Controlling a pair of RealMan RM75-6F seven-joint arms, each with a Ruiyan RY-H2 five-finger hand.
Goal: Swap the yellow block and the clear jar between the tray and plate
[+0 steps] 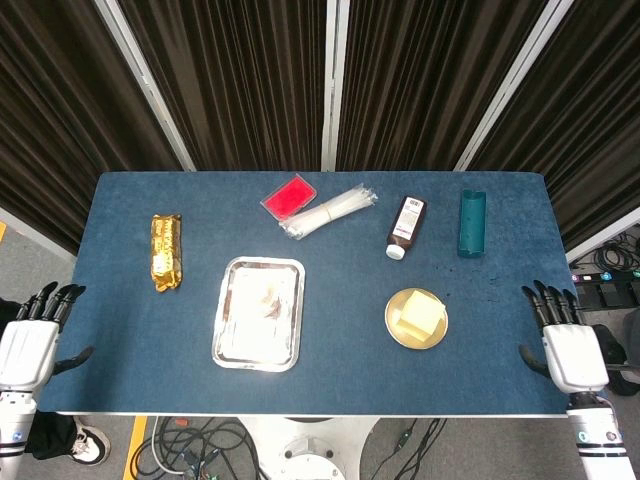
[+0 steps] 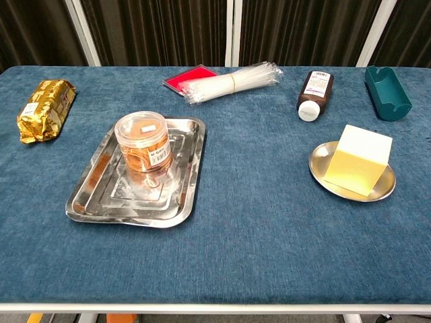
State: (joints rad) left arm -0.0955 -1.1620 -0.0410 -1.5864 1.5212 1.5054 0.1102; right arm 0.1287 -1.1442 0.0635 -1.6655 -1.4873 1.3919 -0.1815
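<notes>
So my left hand (image 1: pixel 25 345) and my right hand (image 1: pixel 572 345) sit off the table's two ends, fingers spread wide, holding nothing. The clear jar (image 2: pixel 143 149) stands upright in the tray (image 2: pixel 91 195). The yellow block (image 2: pixel 357 159) sits on the plate (image 2: pixel 318 160) (a little round one), well apart from the tray.
</notes>
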